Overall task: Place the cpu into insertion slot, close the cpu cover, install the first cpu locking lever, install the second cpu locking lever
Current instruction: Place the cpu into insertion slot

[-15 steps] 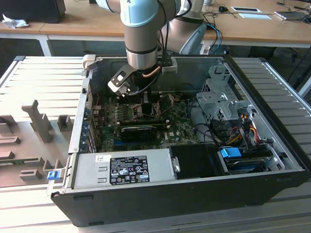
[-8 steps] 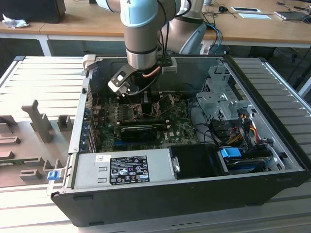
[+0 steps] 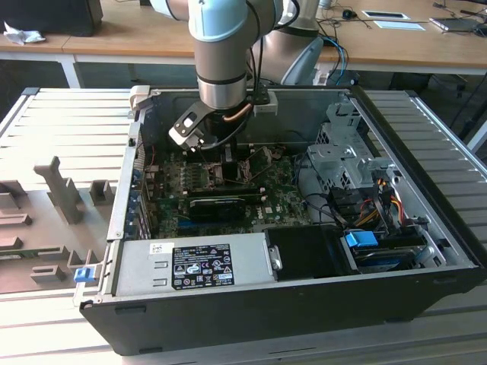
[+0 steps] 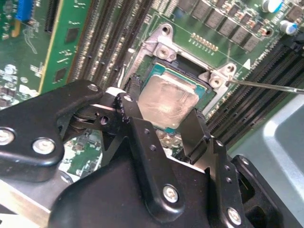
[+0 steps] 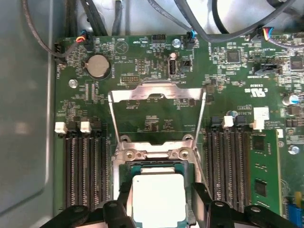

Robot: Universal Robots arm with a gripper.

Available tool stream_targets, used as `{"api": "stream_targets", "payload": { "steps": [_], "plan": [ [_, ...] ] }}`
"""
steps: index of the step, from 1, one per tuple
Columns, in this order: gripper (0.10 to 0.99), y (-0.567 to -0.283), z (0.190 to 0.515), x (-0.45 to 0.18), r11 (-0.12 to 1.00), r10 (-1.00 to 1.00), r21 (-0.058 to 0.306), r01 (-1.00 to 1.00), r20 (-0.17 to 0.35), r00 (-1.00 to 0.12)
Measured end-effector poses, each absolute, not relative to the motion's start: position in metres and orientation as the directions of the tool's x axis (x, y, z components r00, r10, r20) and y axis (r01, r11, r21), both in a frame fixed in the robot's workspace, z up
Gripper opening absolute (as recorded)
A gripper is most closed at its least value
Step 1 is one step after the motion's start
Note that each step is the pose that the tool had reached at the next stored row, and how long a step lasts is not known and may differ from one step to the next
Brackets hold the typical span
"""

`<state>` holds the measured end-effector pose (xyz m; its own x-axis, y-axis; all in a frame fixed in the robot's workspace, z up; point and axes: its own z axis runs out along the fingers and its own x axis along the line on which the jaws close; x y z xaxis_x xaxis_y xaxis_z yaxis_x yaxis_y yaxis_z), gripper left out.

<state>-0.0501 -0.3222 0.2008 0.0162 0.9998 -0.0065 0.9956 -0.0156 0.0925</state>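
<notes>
Setting: an arm (image 3: 221, 53) reaches down into an open computer case (image 3: 266, 319), above the green circuit board (image 5: 156, 121).
Tool: the gripper (image 4: 163, 107) is spread to about the width of the chip (image 4: 168, 102). Its black fingers (image 4: 130, 95) stand open beside two opposite edges of the chip, so it does not have hold of it.
Chip: it lies silver face up inside the rim of the socket (image 5: 152, 153), level with the board and square to the frame. Whether it is fully seated on the pins cannot be told.
Cover plate: the cover plate (image 5: 156, 91) is swung open. In the first wrist view it lies back from the socket toward the coin battery (image 5: 97, 65), leaving the chip uncovered.
Lever: a thin metal lever (image 4: 266, 85) runs outward from a corner of the socket in the second wrist view. It is not locked down over anything.
Surroundings: memory slots (image 5: 85, 166) flank the socket on both sides.
Progress: the first step looks all but finished, as the chip is in or at its seat with the gripper around it. The cover is not yet closed, and neither locking lever appears fastened, so three steps are left.
</notes>
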Motion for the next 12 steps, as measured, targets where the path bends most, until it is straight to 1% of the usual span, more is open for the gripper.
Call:
{"api": "stream_targets", "payload": {
  "steps": [2,5,12],
  "plan": [
    [0.604,-0.3219,0.2010,-0.0501,-0.015,1.000,0.092,0.996,-0.006,0.016],
    [0.604,-0.3208,0.2008,-0.0502,-0.019,1.000,0.092,0.996,0.024,0.016],
    [0.604,-0.3209,0.2053,-0.0502,-0.019,1.000,0.092,0.996,0.024,0.016]
  ]
}}
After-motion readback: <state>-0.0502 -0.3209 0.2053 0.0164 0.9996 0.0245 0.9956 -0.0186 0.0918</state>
